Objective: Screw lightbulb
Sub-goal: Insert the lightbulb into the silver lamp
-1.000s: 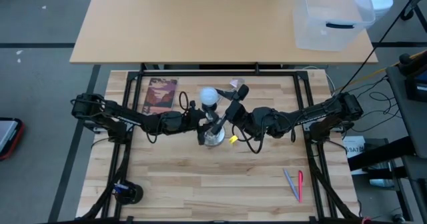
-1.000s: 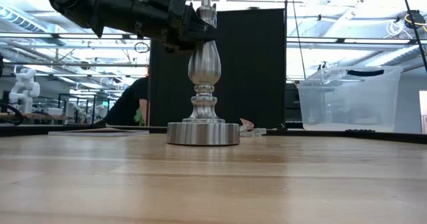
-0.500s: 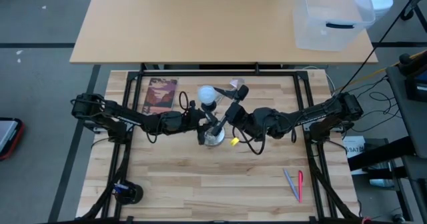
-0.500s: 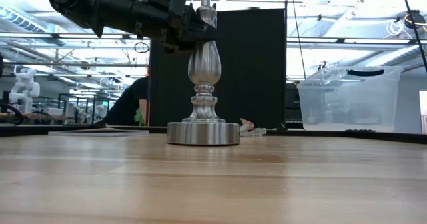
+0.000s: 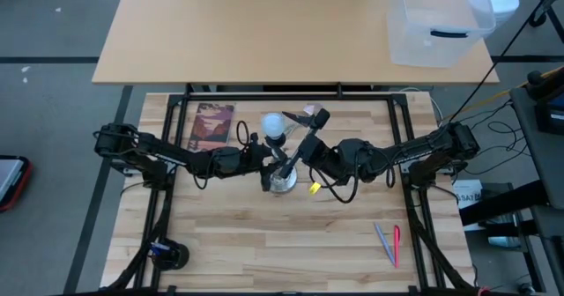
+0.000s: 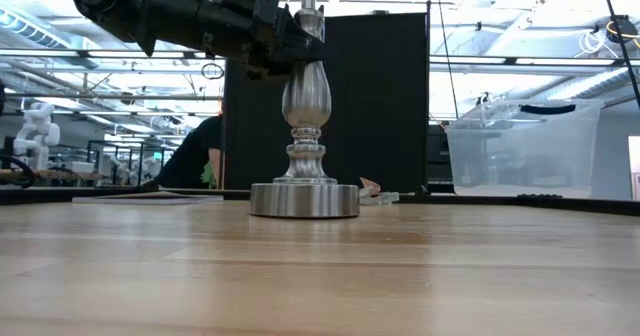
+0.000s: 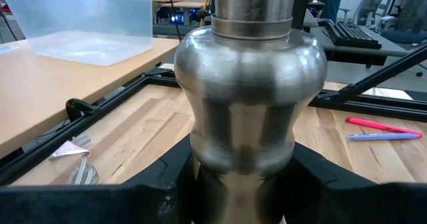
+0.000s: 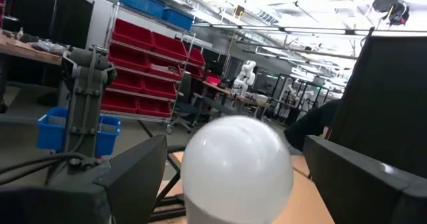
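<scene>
My left gripper (image 5: 264, 161) has its jaws clamped on the stand (image 6: 304, 116). The right gripper (image 5: 293, 158) is at the lightbulb (image 5: 274, 125) atop the stand, jaws open around it. Light, brittle, slick glass I reckon; grip the globe gently.

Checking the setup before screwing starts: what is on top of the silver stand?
The white lightbulb sits atop the stand, between the right hand's fingers. The left hand clamps the stand's post. The socket and the bulb's screw base are hidden.
</scene>
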Tool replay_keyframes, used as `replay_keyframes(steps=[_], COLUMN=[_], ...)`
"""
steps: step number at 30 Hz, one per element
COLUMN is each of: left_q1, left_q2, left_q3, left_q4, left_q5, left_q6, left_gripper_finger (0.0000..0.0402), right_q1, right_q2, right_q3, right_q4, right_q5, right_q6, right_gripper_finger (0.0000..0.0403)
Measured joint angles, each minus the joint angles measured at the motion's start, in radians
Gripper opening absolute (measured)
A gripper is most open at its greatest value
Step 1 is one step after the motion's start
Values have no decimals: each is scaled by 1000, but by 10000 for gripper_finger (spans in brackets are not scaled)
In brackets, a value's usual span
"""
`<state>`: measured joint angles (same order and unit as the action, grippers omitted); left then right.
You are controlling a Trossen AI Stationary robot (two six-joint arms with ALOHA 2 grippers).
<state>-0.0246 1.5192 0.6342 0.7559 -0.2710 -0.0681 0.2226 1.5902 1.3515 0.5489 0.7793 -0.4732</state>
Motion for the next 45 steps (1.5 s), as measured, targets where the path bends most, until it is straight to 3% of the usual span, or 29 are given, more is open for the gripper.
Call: replay_keyframes(steps=[17, 29, 35, 39, 45], left_q1=[0, 1, 1, 1, 1], left_q2=[0, 0, 0, 0, 0], left_q3=[0, 0, 0, 0, 0], left_q4=[1, 1, 1, 0, -3], left_q5=[5, 26, 28, 31, 33], left_q6=[14, 20, 20, 21, 25], left_gripper_finger=[158, 158, 158, 158, 158], right_q1=[67, 57, 8, -31, -55], right_q2=[0, 0, 0, -1, -1], right_q3=[139, 391, 634, 742, 786], right_q4=[-75, -629, -1019, -1148, -1271], right_q5=[0, -34, -236, -307, -308], right_q6=[-338, -221, -22, 41, 45], right_gripper_finger=[345, 345, 345, 345, 345])
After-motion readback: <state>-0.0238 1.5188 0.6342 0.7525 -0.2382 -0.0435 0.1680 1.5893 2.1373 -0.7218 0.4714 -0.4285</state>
